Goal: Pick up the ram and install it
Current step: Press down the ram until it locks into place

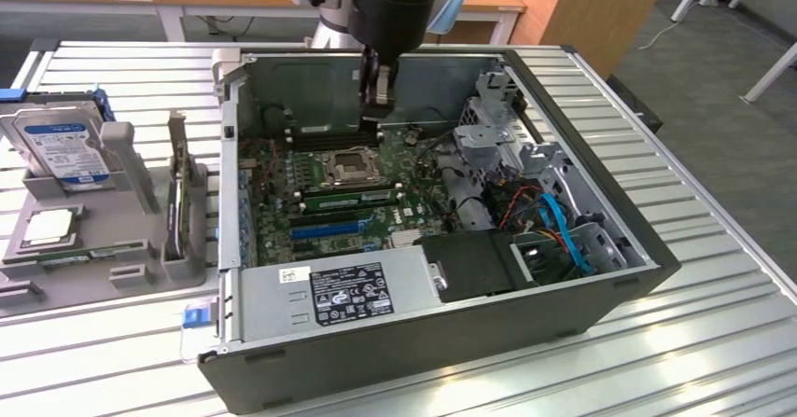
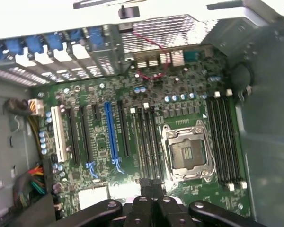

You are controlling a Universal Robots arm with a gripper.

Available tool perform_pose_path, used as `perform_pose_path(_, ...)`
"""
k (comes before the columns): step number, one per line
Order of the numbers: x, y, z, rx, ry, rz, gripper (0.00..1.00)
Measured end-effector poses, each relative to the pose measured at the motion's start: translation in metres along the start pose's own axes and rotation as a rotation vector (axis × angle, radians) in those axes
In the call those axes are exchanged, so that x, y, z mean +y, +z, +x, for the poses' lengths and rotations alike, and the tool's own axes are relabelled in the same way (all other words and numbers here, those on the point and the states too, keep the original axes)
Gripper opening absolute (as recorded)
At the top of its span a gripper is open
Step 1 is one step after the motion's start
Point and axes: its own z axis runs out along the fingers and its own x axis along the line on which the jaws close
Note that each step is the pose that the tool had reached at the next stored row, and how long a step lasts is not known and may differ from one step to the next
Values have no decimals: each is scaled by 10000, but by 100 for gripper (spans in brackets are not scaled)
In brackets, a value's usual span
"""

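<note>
The ram [image 1: 77, 254], a narrow green strip with a white label, lies flat in the grey fixture [image 1: 125, 193] on the exterior view's left, outside the computer case. My gripper [image 1: 376, 111] hangs inside the open case above the far part of the motherboard [image 1: 327, 179], well away from the ram. Its black fingers [image 2: 142, 201] are pressed together with nothing between them. In the wrist view my gripper [image 2: 154, 188] points at the motherboard [image 2: 132, 99], close to the black memory slots [image 2: 149, 142] beside the processor socket [image 2: 185, 153].
The fixture also holds a silver hard drive [image 1: 62, 146], a square processor chip [image 1: 50, 226] and a thin board standing on edge [image 1: 185, 198]. Case walls [image 1: 598, 202], a drive cage [image 1: 492, 142], cables [image 1: 554, 226] and the power supply [image 1: 342, 291] ring the motherboard.
</note>
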Motion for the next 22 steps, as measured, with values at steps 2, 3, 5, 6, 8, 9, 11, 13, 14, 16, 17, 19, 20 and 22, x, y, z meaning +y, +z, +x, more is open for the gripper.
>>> perform_pose_path(2,0,1,0,-19,359,8,10)
perform_pose_path(3,0,1,0,-29,539,13,10)
perform_pose_path(5,0,1,0,-47,914,21,10)
perform_pose_path(6,0,2,0,-57,1095,25,10)
perform_pose_path(8,0,2,0,-76,1454,34,10)
perform_pose_path(9,0,3,0,-84,1633,38,10)
perform_pose_path(11,0,2,0,-102,1990,46,10)
perform_pose_path(13,0,3,0,-121,2348,54,10)
perform_pose_path(14,0,3,0,-130,2520,59,10)
perform_pose_path(16,0,3,0,-147,2862,66,10)
perform_pose_path(17,0,4,0,-156,3032,70,10)
perform_pose_path(19,0,4,0,-175,3387,79,10)
perform_pose_path(20,0,4,0,-183,3557,83,10)
perform_pose_path(22,0,4,0,-201,3897,91,10)
